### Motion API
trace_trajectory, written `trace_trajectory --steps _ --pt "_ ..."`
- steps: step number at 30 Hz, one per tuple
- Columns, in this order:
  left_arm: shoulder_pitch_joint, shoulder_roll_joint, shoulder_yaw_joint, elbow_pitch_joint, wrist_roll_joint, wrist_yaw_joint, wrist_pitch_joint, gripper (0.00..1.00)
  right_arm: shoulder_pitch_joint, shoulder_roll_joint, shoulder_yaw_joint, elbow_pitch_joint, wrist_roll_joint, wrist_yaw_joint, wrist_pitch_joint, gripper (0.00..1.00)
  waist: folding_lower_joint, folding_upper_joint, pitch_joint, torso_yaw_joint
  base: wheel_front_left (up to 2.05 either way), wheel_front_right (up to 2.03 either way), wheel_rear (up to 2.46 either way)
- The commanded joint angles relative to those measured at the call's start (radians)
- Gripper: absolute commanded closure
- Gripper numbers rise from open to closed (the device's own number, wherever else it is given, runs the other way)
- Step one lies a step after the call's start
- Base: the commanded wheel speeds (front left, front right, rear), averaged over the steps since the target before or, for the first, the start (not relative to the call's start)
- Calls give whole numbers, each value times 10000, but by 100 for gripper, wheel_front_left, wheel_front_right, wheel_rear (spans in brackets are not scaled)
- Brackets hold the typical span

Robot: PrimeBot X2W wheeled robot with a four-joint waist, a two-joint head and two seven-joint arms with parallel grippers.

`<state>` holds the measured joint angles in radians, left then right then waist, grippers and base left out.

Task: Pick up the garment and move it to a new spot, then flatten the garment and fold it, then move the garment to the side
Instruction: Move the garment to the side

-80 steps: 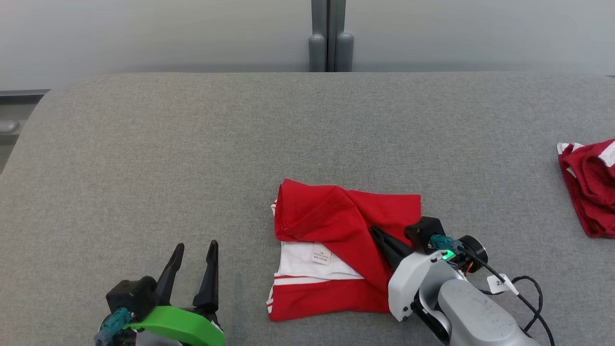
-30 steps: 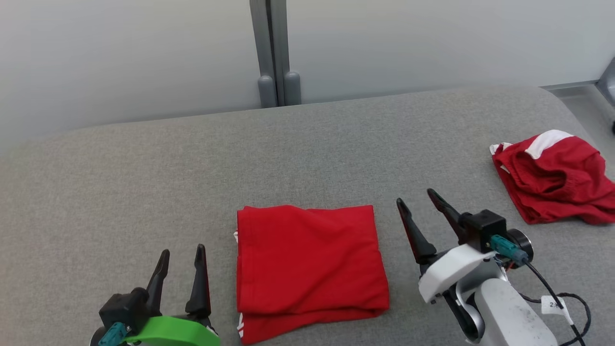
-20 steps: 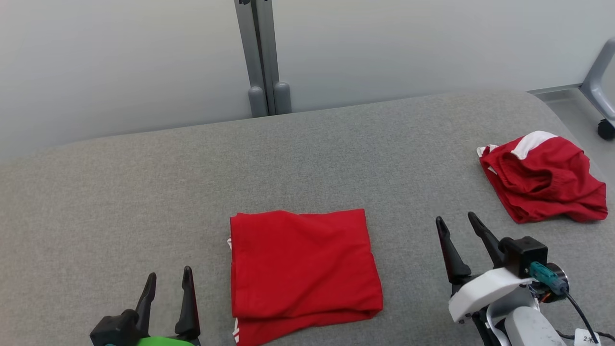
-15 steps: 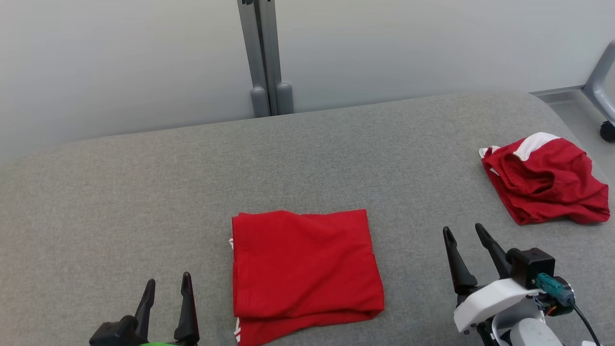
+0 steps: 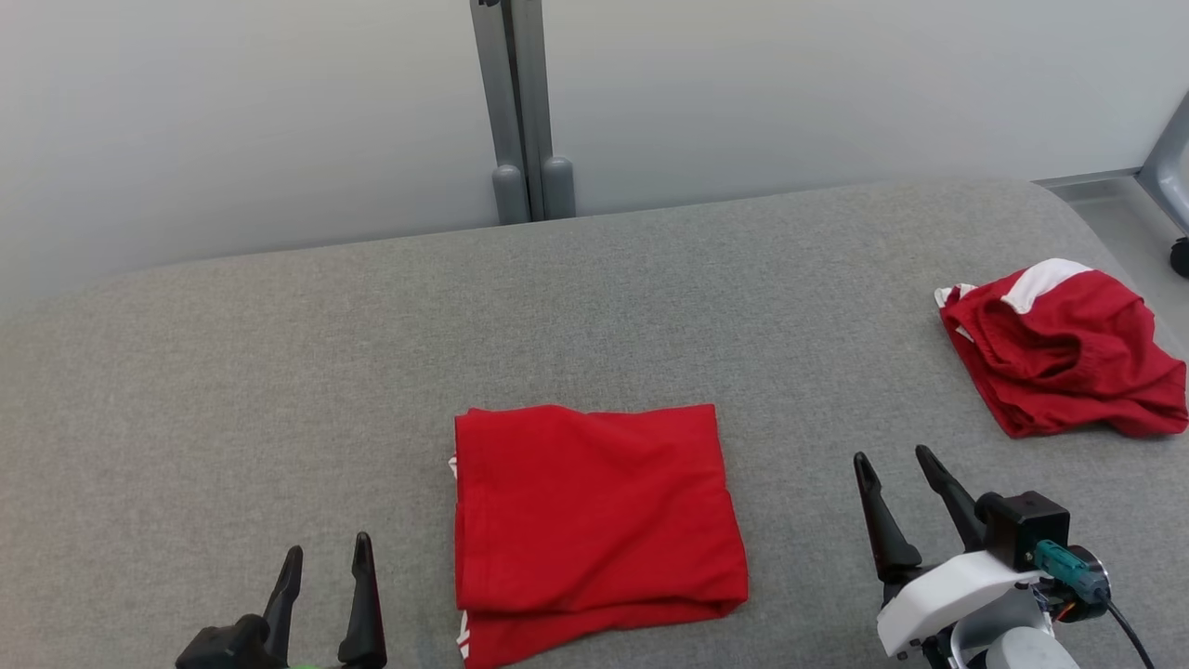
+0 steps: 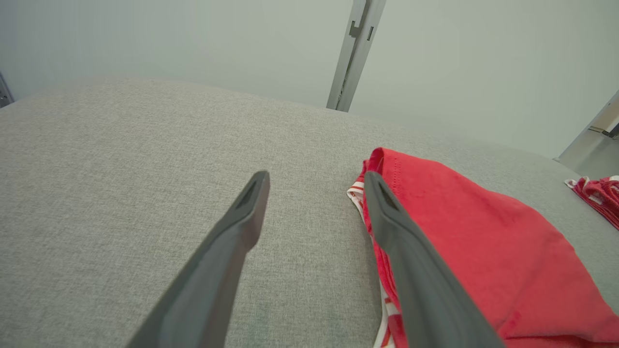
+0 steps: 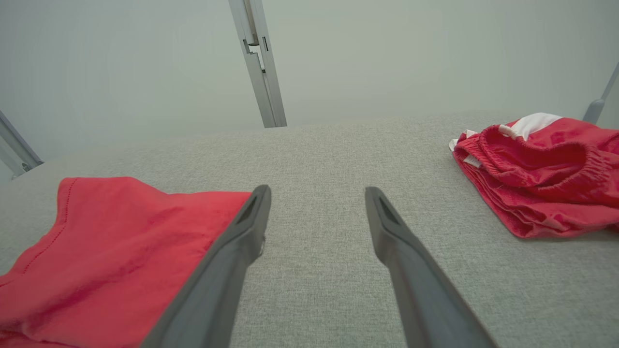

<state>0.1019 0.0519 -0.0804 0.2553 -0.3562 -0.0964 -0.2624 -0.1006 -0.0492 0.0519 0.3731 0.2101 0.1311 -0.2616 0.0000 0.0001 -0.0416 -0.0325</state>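
Now for the last leg: folded garment awaits its move to the side

Between your two arms, the red garment [image 5: 594, 520] lies folded into a tidy rectangle near the front of the grey fabric-covered surface [image 5: 279, 372]. A sliver of white-striped trim peeks out at its left and lower edges. On that showing, the pick-up, flattening and folding look done, and you are at the final step of shifting the bundle aside.

Your left gripper [image 5: 327, 548] sits just off the garment's left edge, fingers spread and empty. Your right gripper [image 5: 893, 456] hovers well clear of its right edge, likewise spread with nothing between its fingers.

The next move likely calls for one gripper to come down at an edge and pinch through every layer at once. Otherwise the fold may slide open as the cloth drags over the textured top.

A second red garment [image 5: 1059, 353], crumpled and showing a white band, occupies the far right of the surface, so the open stretch on your left looks the freer landing place. Behind runs a plain pale wall [image 5: 232, 121], split by a grey upright post [image 5: 520, 111]. A dark caster [image 5: 1180, 255] under a grey frame leg edges in at the far right.
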Motion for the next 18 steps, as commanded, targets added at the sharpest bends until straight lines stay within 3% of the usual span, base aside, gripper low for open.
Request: trace_trajectory --steps 1,13,18 --pt "-31 -3 38 9 105 -31 -29 0 49 -30 -24 -9 -32 -10 -45 0 0 -1 9 8 0 0 0" --pt "-212 -9 -18 -74 49 -44 -29 0 -708 -32 43 7 -512 -10 -45 0 0 -1 125 89 0 0 0" --pt "-307 -8 -104 -88 -18 3 -29 0 -1540 -29 251 574 -859 -10 313 0 0 -1 206 220 0 0 0"
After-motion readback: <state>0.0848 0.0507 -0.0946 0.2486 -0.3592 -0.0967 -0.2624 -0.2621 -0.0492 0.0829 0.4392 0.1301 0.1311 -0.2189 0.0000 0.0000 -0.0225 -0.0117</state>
